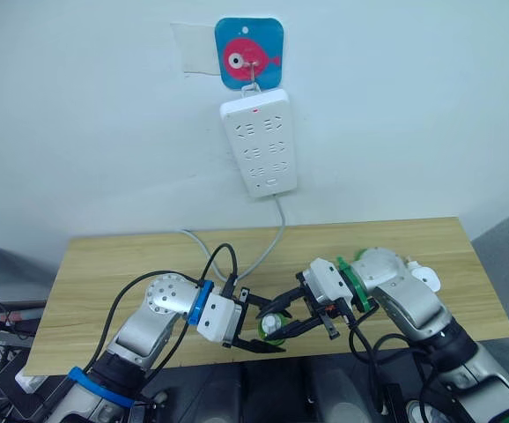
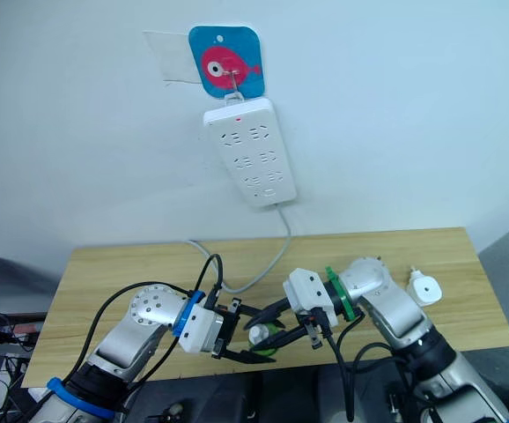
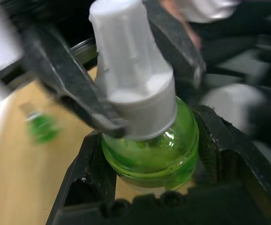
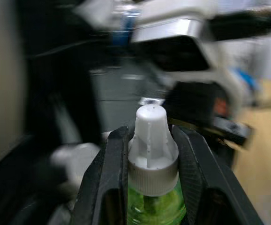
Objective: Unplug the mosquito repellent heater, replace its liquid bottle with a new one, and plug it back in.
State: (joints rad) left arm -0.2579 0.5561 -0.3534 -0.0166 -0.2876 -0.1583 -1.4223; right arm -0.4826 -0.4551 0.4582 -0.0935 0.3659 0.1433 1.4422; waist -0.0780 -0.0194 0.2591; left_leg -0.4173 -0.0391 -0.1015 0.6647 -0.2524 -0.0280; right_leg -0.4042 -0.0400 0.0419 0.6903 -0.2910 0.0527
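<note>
A long rectangular light-wood table is standing against a pale wall. A small white rounded plastic plug-in heater is resting on its right part, about midway between the far and near edges. A grey cable is lying across the far middle of the tabletop.

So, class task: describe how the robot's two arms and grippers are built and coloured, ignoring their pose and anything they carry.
Both arms are silver-grey metal with loose black cables. The left arm has blue rings at its wrist and lower down; the right arm has a green ring at its wrist. Each ends in a white block with two black fingers: left gripper, right gripper.
</note>
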